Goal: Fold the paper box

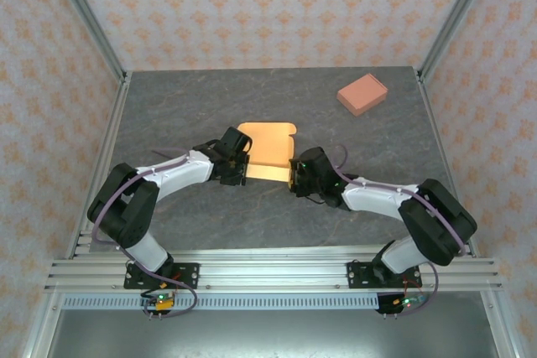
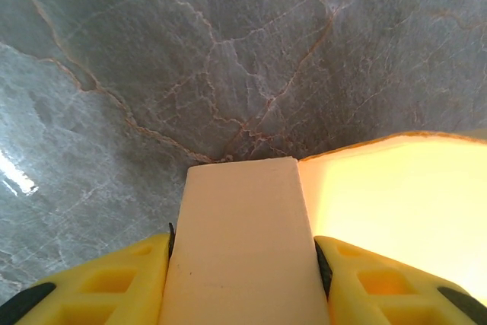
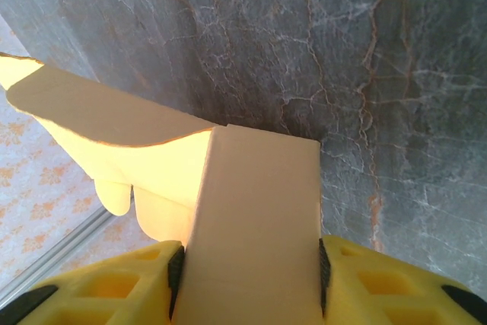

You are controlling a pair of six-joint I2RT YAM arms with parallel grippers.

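At mid-table, the left gripper (image 1: 242,168) and right gripper (image 1: 294,176) each pinch a side flap (image 2: 242,234) of the paper box (image 1: 268,147); next, I judge, both flaps need folding inward together.

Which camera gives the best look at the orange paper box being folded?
The top external view: it takes in the whole paper box at once. The left wrist view shows one flap between the jaws; the right wrist view shows another flap plus part of a panel.
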